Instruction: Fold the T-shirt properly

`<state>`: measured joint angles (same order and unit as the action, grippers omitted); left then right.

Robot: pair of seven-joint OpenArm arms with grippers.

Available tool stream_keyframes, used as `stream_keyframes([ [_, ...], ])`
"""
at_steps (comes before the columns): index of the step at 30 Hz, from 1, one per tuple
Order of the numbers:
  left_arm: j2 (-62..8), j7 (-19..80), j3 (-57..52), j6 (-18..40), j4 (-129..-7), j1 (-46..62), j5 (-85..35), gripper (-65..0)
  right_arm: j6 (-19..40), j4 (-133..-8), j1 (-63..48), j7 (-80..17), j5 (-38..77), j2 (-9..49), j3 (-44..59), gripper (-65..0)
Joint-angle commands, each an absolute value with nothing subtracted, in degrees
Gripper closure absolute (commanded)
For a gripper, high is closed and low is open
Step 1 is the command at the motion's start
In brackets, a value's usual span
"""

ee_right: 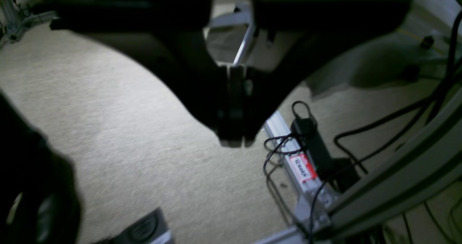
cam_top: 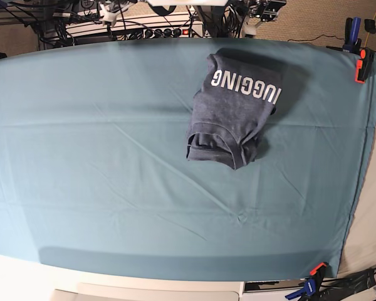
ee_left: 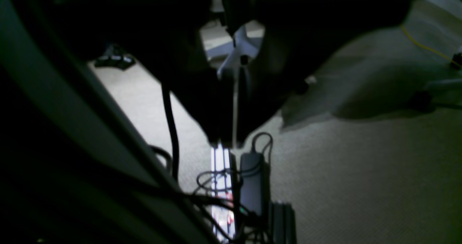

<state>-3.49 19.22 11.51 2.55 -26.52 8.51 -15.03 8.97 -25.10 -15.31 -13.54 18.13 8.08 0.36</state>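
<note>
Left end effector (ee_left: 234,92) and right end effector (ee_right: 234,103) are both closed, empty, hanging over carpet beside cables. The T-shirt (cam_top: 238,113), soft heathered blue-grey cotton with white block letters, lies folded into a lumpy rectangle on the teal-clothed tabletop (cam_top: 88,157).

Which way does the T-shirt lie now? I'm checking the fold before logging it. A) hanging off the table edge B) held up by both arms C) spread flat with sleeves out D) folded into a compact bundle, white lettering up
D: in the base view the T-shirt lies as a compact folded bundle on the teal table cloth, white lettering facing up, no arm near it.
</note>
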Motion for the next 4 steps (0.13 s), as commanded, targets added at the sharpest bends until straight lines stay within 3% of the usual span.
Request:
stream_keyframes([
  [1, -2.8, 19.5, 11.5, 2.8, -26.7, 8.4, -15.2, 0.0, 9.2, -25.3, -15.6, -13.5, 18.4, 8.2, 0.5, 0.0],
  [4, -1.9, 19.5, 11.5, 2.8, -26.7, 8.4, -15.2, 0.0, 9.2, -25.3, -15.5, -13.5, 18.4, 7.7, 0.5, 0.0],
])
